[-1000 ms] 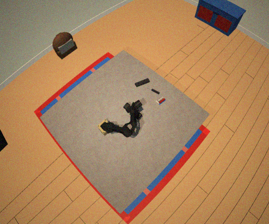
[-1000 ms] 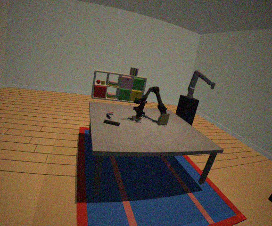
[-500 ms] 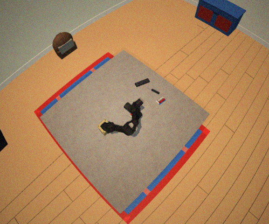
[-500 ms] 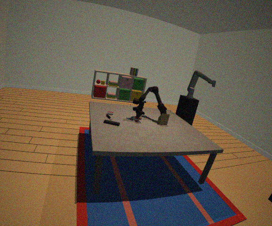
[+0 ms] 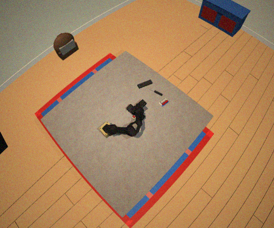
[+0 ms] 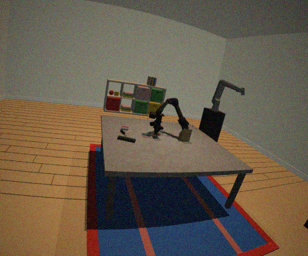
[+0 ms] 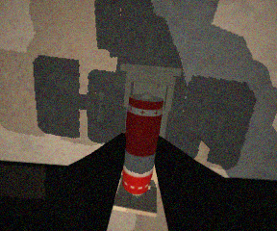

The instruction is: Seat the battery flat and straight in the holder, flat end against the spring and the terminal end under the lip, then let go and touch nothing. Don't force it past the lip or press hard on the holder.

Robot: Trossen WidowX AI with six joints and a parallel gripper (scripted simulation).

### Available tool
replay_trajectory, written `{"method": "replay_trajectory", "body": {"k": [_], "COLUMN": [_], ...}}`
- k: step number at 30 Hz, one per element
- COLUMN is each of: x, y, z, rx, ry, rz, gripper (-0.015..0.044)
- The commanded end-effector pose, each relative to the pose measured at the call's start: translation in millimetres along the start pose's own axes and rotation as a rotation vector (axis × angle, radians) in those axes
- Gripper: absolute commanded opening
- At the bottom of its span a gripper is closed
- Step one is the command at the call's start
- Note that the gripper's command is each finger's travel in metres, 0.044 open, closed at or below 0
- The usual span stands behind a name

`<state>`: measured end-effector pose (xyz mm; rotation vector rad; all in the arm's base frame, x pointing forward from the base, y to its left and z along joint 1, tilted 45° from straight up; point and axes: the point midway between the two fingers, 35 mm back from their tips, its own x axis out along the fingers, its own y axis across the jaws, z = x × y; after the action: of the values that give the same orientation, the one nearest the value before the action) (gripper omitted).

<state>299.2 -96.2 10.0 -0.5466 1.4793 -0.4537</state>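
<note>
Evidently the pincer (image 7: 139,140) is pinching the red-and-grey battery (image 7: 144,126) between its fingers. The battery's long axis runs away from the pincer, roughly in line with the grey battery holder (image 7: 176,103) beneath and ahead of it; whether they touch cannot be told. It looks cylindrical, with pale bands and small marks. Farther out, on the table (image 5: 88,103) (image 6: 175,159), lies a screwdriver (image 5: 157,92) (image 6: 123,132).
</note>
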Motion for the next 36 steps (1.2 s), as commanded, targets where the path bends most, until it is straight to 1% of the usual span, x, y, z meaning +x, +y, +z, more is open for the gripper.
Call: {"method": "replay_trajectory", "body": {"k": [1, 8, 36], "x": [1.9, 1.6, 2.3], "y": [-0.5, -1.8, -2.1], "z": [-3.1, -0.9, 13.9], "rx": [-0.006, -0.003, -0.002], "ry": [0.038, 0.065, 0.071], "rz": [-0.004, 0.002, 0.006], "gripper": [0.0072, 0.0072, 0.0072]}}
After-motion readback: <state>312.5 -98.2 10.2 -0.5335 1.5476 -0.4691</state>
